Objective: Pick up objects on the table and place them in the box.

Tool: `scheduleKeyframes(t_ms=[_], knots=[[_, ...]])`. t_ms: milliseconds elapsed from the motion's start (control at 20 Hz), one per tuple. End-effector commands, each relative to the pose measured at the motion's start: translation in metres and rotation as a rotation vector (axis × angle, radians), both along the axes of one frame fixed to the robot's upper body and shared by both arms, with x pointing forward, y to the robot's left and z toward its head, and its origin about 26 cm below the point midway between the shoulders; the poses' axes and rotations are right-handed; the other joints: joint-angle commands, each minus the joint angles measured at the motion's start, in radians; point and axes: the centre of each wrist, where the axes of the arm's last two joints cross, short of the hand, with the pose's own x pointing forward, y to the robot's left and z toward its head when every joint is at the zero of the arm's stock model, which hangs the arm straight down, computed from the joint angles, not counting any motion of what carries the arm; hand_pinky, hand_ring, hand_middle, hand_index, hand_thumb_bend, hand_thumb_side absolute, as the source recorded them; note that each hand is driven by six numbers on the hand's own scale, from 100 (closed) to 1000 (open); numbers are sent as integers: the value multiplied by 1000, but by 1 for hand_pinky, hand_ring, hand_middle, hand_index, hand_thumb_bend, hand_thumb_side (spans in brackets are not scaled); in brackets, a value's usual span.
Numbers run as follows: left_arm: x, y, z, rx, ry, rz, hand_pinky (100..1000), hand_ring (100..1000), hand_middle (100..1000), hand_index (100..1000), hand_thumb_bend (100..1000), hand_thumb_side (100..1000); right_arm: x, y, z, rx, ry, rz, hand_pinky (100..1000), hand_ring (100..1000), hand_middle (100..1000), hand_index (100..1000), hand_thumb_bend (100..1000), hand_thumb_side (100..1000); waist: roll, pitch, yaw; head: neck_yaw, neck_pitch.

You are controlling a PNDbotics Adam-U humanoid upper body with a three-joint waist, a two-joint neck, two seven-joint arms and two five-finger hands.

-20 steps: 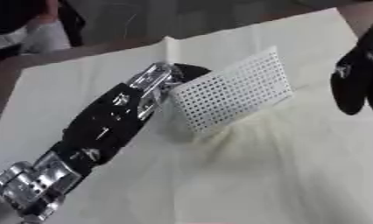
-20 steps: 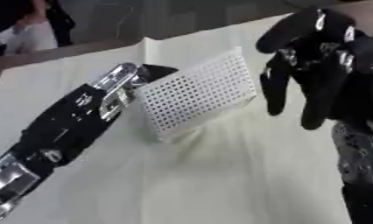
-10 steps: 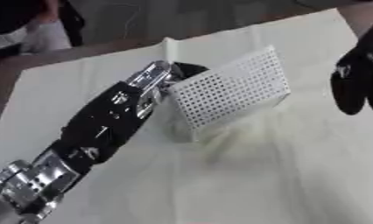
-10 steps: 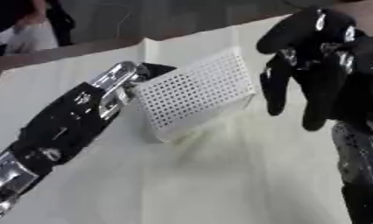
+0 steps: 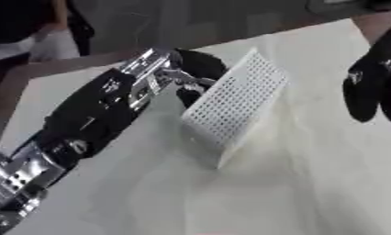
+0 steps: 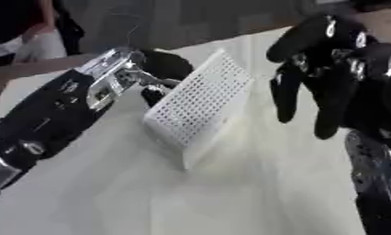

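The white perforated box (image 5: 235, 103) stands tilted up on one long edge on the white cloth. My left arm comes in from the lower left, and my left hand (image 5: 200, 64) sits at the box's upper far rim, partly behind its mesh wall. Its fingers hold the rim. My right hand (image 6: 327, 69) hangs above the table to the right of the box, apart from it, open with fingers pointing down and nothing in them. I see no loose objects on the cloth.
A creased white cloth (image 5: 295, 183) covers the table in front of and to the right of the box. The table's far edge runs just behind the box, with dark floor beyond. A person (image 5: 30, 32) stands at the far left.
The camera's view is almost the same. The box now stands steeper on its edge, with my left hand still at its rim. The right hand stays where it was.
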Motion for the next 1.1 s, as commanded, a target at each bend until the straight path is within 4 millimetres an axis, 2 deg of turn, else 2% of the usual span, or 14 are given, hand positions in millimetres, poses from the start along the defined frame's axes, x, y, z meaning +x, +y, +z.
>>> scheduleKeyframes(t_ms=[50,400,900,1100], knots=[[-4,-2,27,74,-12,-80,254,390,440,520,171,756,-1,-4,5,8,-38,0,241,391,732,422,100,898,-11,-23,7,-11,-3],[-10,-16,38,79,-7,-112,257,390,443,520,179,735,-1,-3,6,20,-39,-3,243,391,727,419,100,900,-17,-30,7,-13,-3],[-12,-33,47,86,-55,-156,267,388,443,513,205,709,-2,-4,5,21,-28,-9,243,391,727,423,100,898,-11,-41,-6,-13,-3],[-16,-48,54,81,-100,-209,269,387,442,509,213,700,-2,-3,4,19,-23,-8,244,392,726,425,100,899,-6,-45,-13,-10,-3]])
